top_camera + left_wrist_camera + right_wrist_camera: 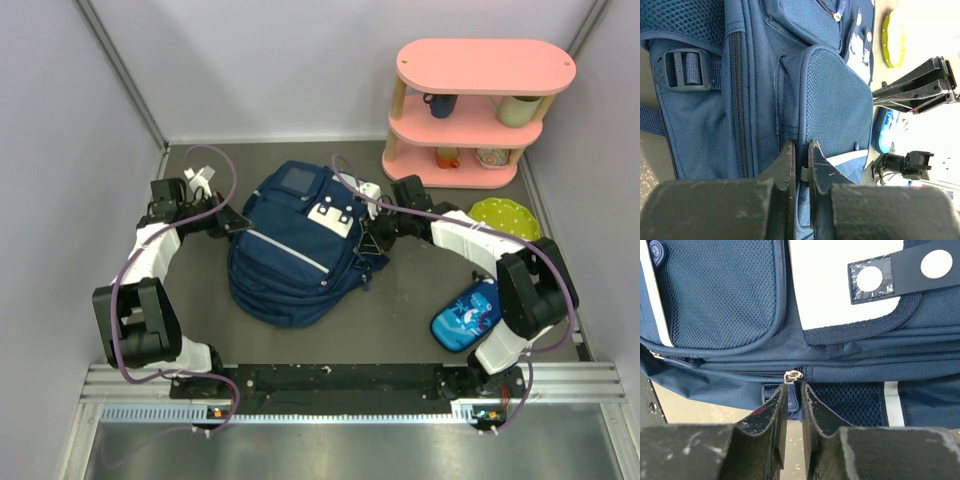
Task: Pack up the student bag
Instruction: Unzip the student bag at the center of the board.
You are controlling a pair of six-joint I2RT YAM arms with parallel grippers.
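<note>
We pinch the bag (pixel 290 255) at the middle of the desk (pixel 400 315) in our left claw (pixel 801 146). Our right claw (pixel 795 387) stands narrow at the zip pull (pixel 792 375); grip unclear.

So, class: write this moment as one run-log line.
left gripper: shut on student bag side | right gripper: tips at zipper pull, grip unclear | pencil case: outside bag
</note>
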